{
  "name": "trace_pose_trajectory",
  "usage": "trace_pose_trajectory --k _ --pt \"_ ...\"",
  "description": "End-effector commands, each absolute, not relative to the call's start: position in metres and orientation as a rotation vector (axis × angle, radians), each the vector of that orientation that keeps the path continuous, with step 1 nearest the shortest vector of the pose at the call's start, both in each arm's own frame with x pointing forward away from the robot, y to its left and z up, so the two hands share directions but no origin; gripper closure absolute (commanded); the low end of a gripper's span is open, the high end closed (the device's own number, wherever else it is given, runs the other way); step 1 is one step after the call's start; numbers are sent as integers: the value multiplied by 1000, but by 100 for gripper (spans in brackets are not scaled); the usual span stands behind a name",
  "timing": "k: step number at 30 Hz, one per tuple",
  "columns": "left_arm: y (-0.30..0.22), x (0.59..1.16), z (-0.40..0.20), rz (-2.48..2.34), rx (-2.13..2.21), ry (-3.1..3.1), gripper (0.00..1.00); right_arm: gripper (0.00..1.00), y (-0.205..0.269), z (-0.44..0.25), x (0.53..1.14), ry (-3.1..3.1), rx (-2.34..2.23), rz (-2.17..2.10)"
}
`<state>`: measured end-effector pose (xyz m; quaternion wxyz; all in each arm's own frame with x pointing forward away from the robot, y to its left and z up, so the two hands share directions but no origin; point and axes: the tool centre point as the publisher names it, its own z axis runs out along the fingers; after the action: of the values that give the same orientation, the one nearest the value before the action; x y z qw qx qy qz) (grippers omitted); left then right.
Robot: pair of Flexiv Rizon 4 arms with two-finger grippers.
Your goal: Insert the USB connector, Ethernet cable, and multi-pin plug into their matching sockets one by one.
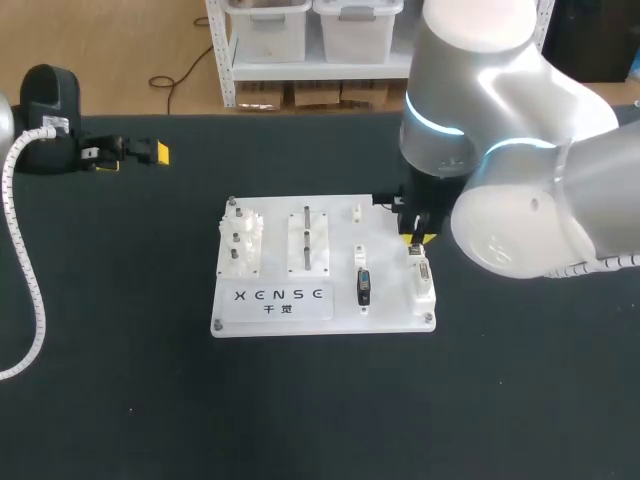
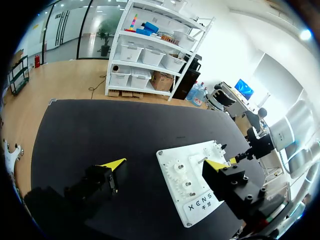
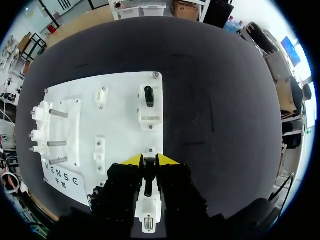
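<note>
A white fixture board (image 1: 330, 255) lies mid-table. My right gripper (image 1: 417, 237) hangs over its right edge, shut on a small black plug (image 3: 148, 172) that stands upright between the yellow tips. Directly under the plug is a white socket block (image 1: 423, 285) with a grey metal insert. Another black connector (image 1: 363, 287) sits seated in the neighbouring white block, ahead of the right gripper (image 3: 149, 160) in its wrist view. My left gripper (image 1: 132, 158) rests at the table's far left, well away from the board (image 2: 200, 200). Its fingers (image 2: 112, 164) stand wide apart, open with nothing between them.
On the board's left side stand a white gear fixture (image 1: 240, 245) and a block with metal pegs (image 1: 308, 240). A white ribbed hose (image 1: 30, 290) from my left arm curves over the table's left side. Bare black mat stretches in front of the board.
</note>
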<state>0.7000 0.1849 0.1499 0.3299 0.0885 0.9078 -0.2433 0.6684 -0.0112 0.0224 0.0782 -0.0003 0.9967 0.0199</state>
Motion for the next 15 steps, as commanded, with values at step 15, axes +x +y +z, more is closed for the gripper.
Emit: trace_pose_trajectory --k 15 --pt "185 700 150 -636 231 2374 0 100 -14 18 666 2987 4 45"
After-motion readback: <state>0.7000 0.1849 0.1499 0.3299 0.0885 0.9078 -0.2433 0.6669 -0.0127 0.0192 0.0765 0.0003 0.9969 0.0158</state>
